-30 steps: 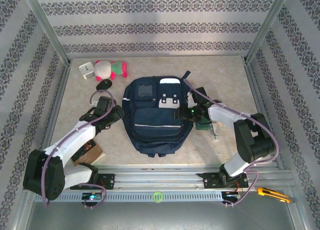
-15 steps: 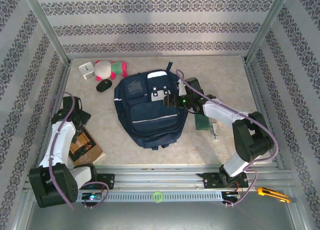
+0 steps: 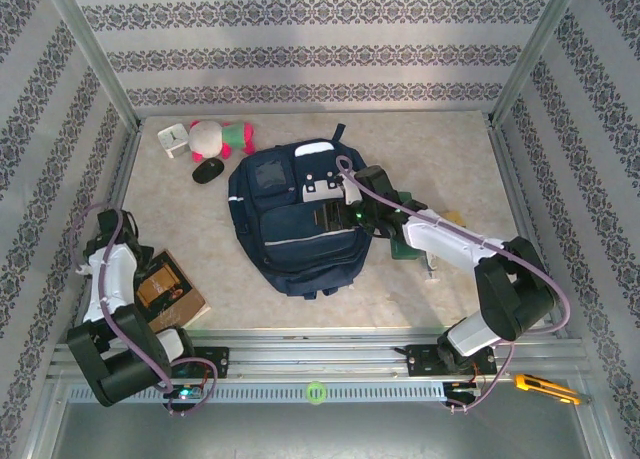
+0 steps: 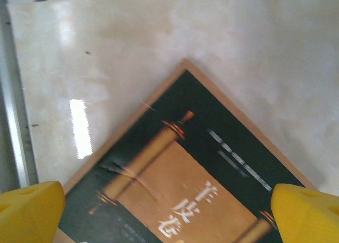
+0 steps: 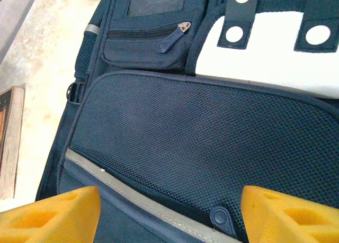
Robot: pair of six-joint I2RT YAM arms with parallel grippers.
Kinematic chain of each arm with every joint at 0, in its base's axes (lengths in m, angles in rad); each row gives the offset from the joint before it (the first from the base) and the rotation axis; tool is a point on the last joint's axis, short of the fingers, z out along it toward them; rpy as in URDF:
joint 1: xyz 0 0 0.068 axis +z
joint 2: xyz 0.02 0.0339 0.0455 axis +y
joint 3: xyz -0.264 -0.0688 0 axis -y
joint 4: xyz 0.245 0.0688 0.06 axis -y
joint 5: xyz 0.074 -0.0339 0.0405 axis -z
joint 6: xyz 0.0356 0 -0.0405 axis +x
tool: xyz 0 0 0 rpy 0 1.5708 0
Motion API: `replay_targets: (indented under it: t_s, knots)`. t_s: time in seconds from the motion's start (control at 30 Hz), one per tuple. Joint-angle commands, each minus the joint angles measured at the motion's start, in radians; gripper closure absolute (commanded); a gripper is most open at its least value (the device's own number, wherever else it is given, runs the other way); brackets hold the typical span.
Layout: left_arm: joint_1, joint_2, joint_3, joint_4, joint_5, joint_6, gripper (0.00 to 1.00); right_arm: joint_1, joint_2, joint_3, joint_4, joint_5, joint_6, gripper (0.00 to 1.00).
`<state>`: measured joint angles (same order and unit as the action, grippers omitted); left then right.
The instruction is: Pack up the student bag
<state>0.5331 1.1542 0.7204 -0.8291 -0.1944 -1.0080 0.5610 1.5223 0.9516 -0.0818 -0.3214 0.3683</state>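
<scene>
Top external: we log the student bag [image 3: 295, 224] lying flat in the middle of the table [image 3: 440, 149], front up.
Left gripper [image 4: 168, 214]: jaws wide apart above a book [image 4: 185, 169], holding nothing.
Right gripper [image 5: 169, 216]: jaws apart over the bag's mesh panel [image 5: 201, 126], empty.

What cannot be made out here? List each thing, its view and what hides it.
Book title: left wrist view, blurred, cut by bottom edge.
Green item: top view, right arm covers it.
White object: top view, too small.
Student bag contents: top view, fabric hides them.
</scene>
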Motion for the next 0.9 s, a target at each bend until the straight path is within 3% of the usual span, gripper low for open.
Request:
replay_targets:
  t_s: [0.0, 0.23, 0.43, 0.57, 0.7, 0.87]
  knots:
    - [0.044, 0.013, -0.034, 0.021, -0.028, -0.025, 0.0, 0.008, -0.039, -0.014, -0.007, 0.018, -0.032, 0.3]
    - [0.113, 0.074, -0.102, 0.15, 0.074, -0.008, 0.03, 0.017, -0.066, -0.022, -0.03, 0.025, -0.035, 0.3]
    - [0.113, 0.17, -0.123, 0.276, 0.303, 0.022, 0.09, 0.029, -0.089, 0.019, -0.072, -0.007, -0.01, 0.3]
    - [0.101, 0.118, -0.151, 0.28, 0.429, 0.039, 0.11, 0.08, -0.066, 0.101, -0.073, -0.059, 0.026, 0.3]
    - [0.032, 0.098, -0.166, 0.301, 0.499, 0.029, 0.1, 0.185, 0.058, 0.28, -0.186, -0.071, 0.028, 0.3]
    - [-0.079, 0.098, -0.159, 0.316, 0.503, 0.042, 0.1, 0.297, 0.26, 0.475, -0.205, -0.106, 0.087, 0.31]
